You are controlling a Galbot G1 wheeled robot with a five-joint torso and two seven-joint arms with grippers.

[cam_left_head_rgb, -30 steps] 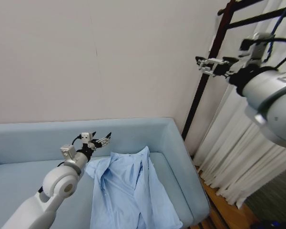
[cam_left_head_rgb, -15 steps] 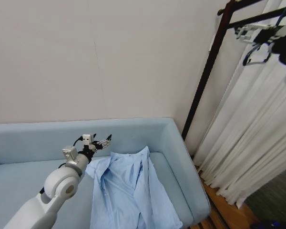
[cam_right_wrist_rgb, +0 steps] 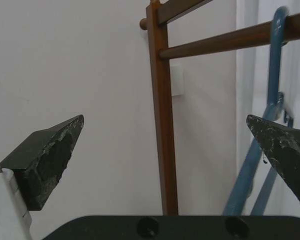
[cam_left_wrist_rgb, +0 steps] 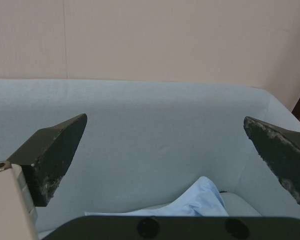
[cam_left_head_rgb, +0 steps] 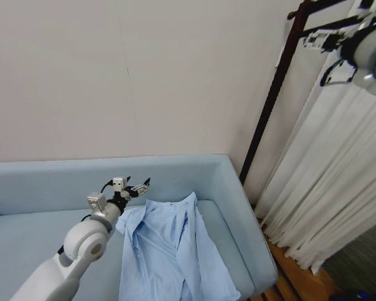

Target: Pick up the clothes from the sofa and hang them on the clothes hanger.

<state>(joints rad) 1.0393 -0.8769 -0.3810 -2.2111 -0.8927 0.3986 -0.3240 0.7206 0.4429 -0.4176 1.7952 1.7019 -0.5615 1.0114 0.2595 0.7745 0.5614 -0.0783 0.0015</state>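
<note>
A light blue shirt (cam_left_head_rgb: pixel 172 251) lies spread out, collar toward the backrest, on the seat of a pale blue sofa (cam_left_head_rgb: pixel 37 182) in the lower middle of the head view. The left pincer (cam_left_head_rgb: pixel 140 186) hovers just left of the collar, near the backrest and clear of the cloth. In the left wrist view its two dark fingers (cam_left_wrist_rgb: pixel 55 150) stand wide apart with nothing between them, and a corner of the shirt (cam_left_wrist_rgb: pixel 200 200) shows below.

The right pincer (cam_left_head_rgb: pixel 319 41) is raised in the upper right of the frame, next to the dark wooden clothes rack (cam_left_head_rgb: pixel 269 106), in front of a white curtain (cam_left_head_rgb: pixel 326 188). The right wrist view shows its fingers (cam_right_wrist_rgb: pixel 45 155) spread wide and empty, facing the rack's post (cam_right_wrist_rgb: pixel 162 125). A blue hanger (cam_right_wrist_rgb: pixel 278 55) hooks over a rail.
</note>
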